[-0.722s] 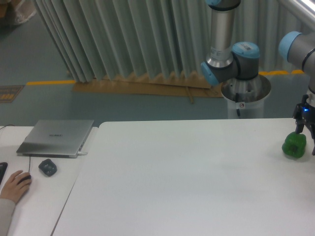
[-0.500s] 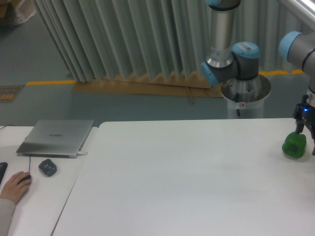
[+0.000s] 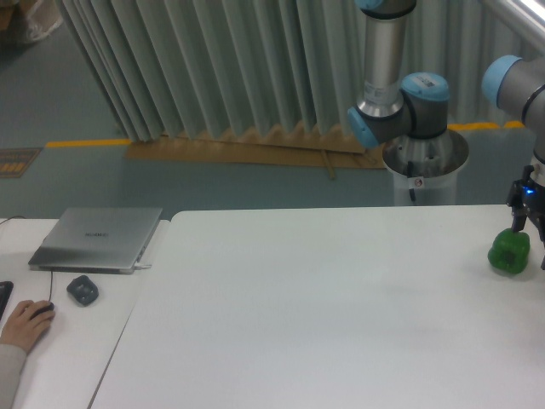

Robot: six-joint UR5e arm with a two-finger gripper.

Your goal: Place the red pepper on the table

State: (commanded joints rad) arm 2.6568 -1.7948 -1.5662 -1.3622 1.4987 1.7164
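Green, not red, was what sat under the hand (image 3: 528, 230) at that moment! A green pepper (image 3: 508, 251) rested on the white desk (image 3: 324, 307) at its far right side, and the dark fingers hung well above it, one over its top right, the other cut off by the picture's edge. That hand was spread, not pressed together or pinching the green pepper. The red pepper itself was nowhere to be seen: not on the desk, not in the fingers as far as they showed.

My reading was that the job had barely begun, since the red one had yet to appear. To do this step well, the arm (image 3: 400, 102) would need to stay well above the green pepper without nudging it, then find the red fruit. Once carrying it, a low, slow descent over the broad bare middle of the desk looked wise, letting go only when the lumpy base touched, because a round pepper could roll. Over on the narrow side surface, a closed laptop (image 3: 98, 239) and a mouse (image 3: 83, 290) lay well apart from all this.
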